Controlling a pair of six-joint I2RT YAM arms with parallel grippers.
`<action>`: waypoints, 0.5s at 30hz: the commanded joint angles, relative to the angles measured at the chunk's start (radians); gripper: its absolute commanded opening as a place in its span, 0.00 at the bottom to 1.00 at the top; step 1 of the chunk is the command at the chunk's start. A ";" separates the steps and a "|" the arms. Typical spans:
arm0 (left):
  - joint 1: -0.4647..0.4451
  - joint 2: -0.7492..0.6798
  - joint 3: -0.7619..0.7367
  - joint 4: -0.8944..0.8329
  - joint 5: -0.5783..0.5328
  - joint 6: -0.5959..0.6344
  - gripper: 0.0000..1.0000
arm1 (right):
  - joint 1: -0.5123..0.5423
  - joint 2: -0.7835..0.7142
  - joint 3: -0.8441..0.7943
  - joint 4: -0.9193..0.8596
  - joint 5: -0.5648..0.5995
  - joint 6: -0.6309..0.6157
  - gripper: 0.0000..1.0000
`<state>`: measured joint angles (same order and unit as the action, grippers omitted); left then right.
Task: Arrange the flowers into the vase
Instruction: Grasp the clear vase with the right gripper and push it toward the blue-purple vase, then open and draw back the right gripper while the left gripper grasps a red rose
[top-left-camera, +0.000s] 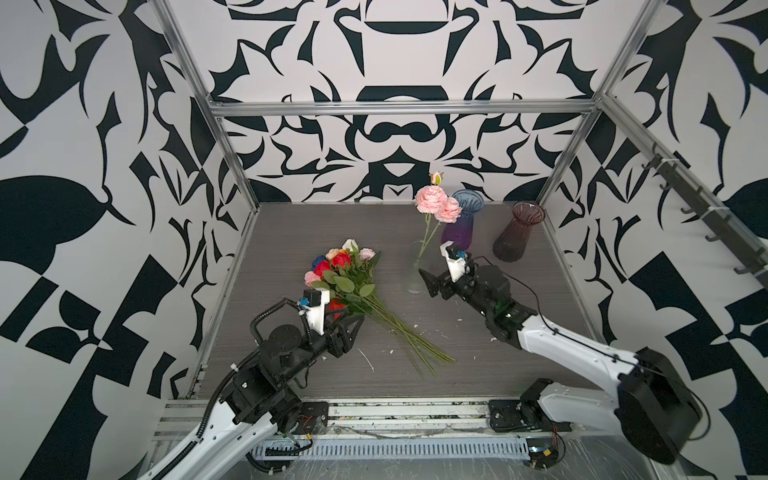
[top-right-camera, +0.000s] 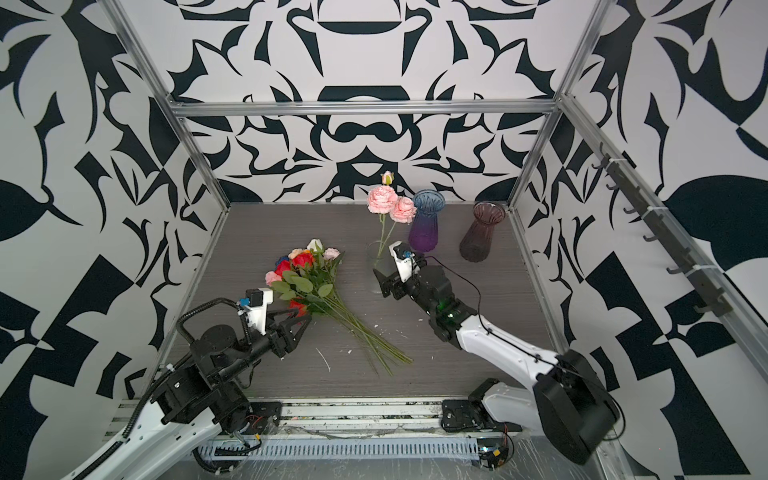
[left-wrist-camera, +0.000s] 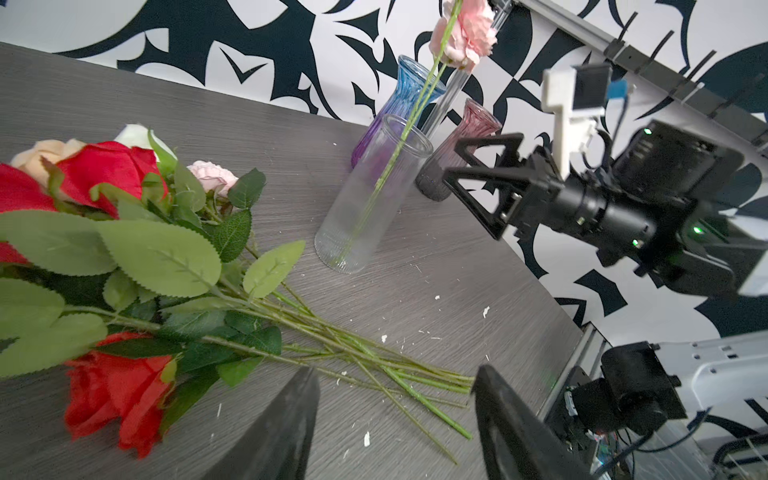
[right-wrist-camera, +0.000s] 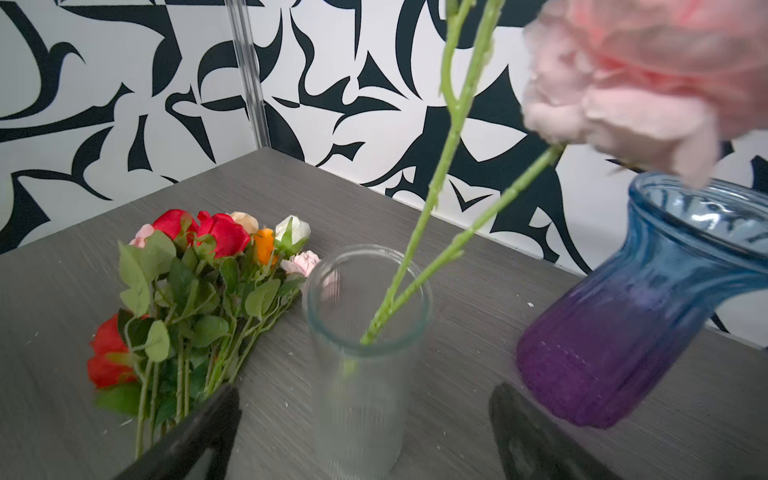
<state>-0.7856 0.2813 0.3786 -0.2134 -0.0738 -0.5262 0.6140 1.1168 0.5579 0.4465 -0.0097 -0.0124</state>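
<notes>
Right pincer (left-wrist-camera: 451, 157) hangs spread and empty, the clear vase (right-wrist-camera: 361, 374) just ahead of it with a pink sprig (right-wrist-camera: 453, 124) standing inside. Left pincer (left-wrist-camera: 395, 372) is spread too, and the bunch (left-wrist-camera: 166, 257) lies just ahead, stems near its tips. The smart play is to pinch one stem low, clear of the leaves.

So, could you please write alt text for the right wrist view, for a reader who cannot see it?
A clear ribbed glass cylinder vase stands on the grey table, holding a branched green stem with a ruffled pale pink bloom. A bunch of red, orange, white and pink roses lies to one side; a blue-to-purple glass vase stands on the other.
</notes>
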 joint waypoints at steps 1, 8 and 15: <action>0.002 -0.016 -0.024 -0.032 -0.060 -0.037 0.63 | 0.000 -0.137 -0.053 -0.160 -0.059 0.054 0.91; 0.001 0.042 -0.013 -0.025 -0.073 -0.043 0.65 | 0.027 -0.326 -0.032 -0.474 -0.188 0.182 0.78; 0.002 0.247 0.066 0.004 0.001 -0.006 0.67 | 0.106 -0.150 0.085 -0.581 -0.247 0.277 0.70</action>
<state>-0.7856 0.4721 0.3843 -0.2279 -0.1139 -0.5495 0.6968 0.8963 0.5667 -0.0677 -0.2073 0.2050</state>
